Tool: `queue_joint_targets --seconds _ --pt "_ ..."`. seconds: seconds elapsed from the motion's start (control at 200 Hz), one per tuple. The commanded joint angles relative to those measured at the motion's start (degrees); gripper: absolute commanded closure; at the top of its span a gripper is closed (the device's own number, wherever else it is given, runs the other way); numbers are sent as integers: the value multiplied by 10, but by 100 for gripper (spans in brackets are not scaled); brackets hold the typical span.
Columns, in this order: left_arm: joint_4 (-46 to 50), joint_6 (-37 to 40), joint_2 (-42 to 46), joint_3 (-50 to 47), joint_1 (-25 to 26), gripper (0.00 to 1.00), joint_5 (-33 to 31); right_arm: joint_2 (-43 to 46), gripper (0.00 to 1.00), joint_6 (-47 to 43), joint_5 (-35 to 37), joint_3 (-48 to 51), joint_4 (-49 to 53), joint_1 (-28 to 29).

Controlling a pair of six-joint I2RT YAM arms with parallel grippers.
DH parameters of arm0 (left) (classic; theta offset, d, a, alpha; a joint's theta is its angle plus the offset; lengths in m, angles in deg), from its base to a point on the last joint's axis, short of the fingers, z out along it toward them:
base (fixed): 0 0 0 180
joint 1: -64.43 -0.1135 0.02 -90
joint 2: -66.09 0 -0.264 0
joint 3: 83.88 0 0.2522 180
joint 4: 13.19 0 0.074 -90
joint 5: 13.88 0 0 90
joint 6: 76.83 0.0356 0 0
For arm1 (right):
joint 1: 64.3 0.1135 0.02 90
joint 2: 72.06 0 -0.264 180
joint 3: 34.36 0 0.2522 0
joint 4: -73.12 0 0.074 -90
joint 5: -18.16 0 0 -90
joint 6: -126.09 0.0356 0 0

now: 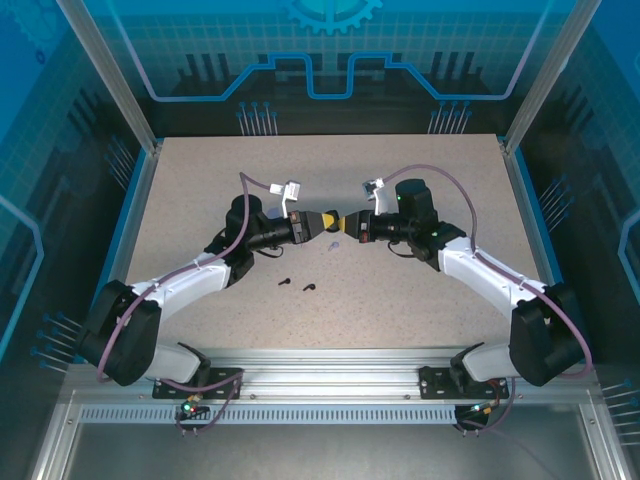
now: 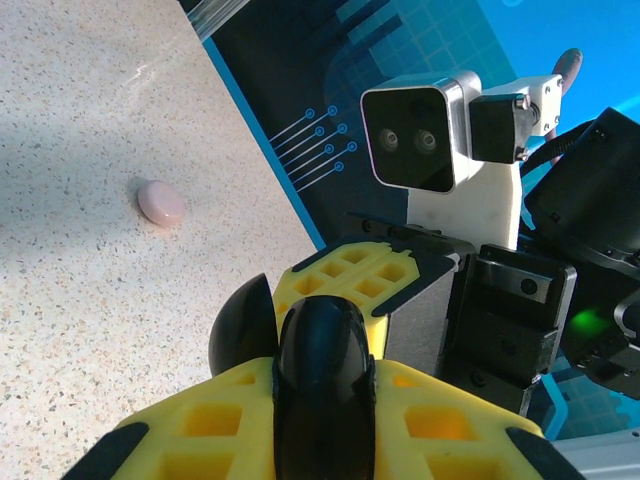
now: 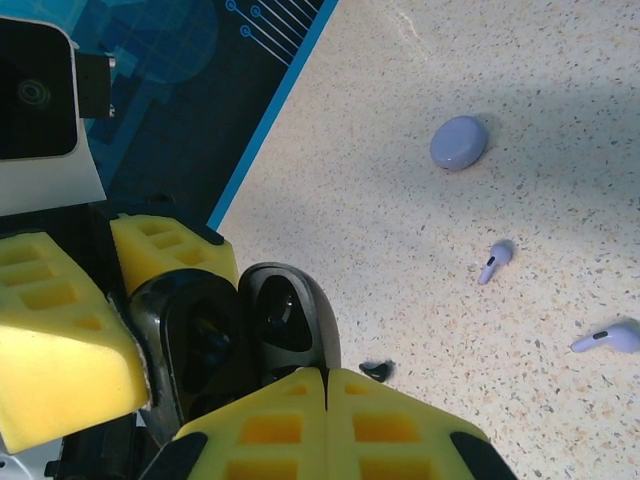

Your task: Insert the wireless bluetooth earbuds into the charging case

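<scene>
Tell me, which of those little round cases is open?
The black case, held up in the air with its two halves spread like a clam. The lilac case and the pale pink case lie shut on the table.

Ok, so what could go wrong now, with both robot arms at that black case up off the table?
The black case is held off the table by the left fingers, with the right fingers shut at its lid edge. A tug might make it slip and fall. Also, two tiny black earbuds lie loose on the table close by; a dropped case or a low arm might knock them away.
</scene>
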Motion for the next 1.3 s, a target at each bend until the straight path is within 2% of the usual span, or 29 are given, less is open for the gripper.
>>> queue_joint_targets --seconds 0.0,0.03,0.095,0.195,0.31,0.485,0.59,0.68,0.905,1.065,1.181,1.296 --pt "-29 -3 -4 5 5 94 9 9 100 -22 25 -19 33 -2" --pt "-27 -3 -4 6 6 86 7 11 100 -26 29 -21 40 -2" --pt "-23 -3 -5 7 6 59 -3 13 100 -34 41 -27 56 -3" --pt "-16 -1 -5 10 6 38 -14 10 100 -50 56 -40 87 -4" --pt "0 9 -4 17 5 22 -22 6 100 -68 65 -52 115 -10" --pt "83 70 10 43 0 8 -17 3 100 -133 91 -81 182 -18" --pt "158 131 9 71 -10 1 10 -6 100 -212 126 -114 243 -21" --pt "230 181 -6 104 -22 1 46 -18 100 -274 147 -141 285 -25" --pt "423 324 -68 214 -34 1 129 -61 100 -390 131 -198 361 -30" --pt "574 429 -129 304 -35 1 162 -71 100 -410 126 -216 378 -30" --pt "619 468 -158 338 -35 2 169 -70 100 -413 124 -215 376 -31" --pt "660 495 -193 379 -37 8 198 -69 100 -415 120 -214 376 -30"
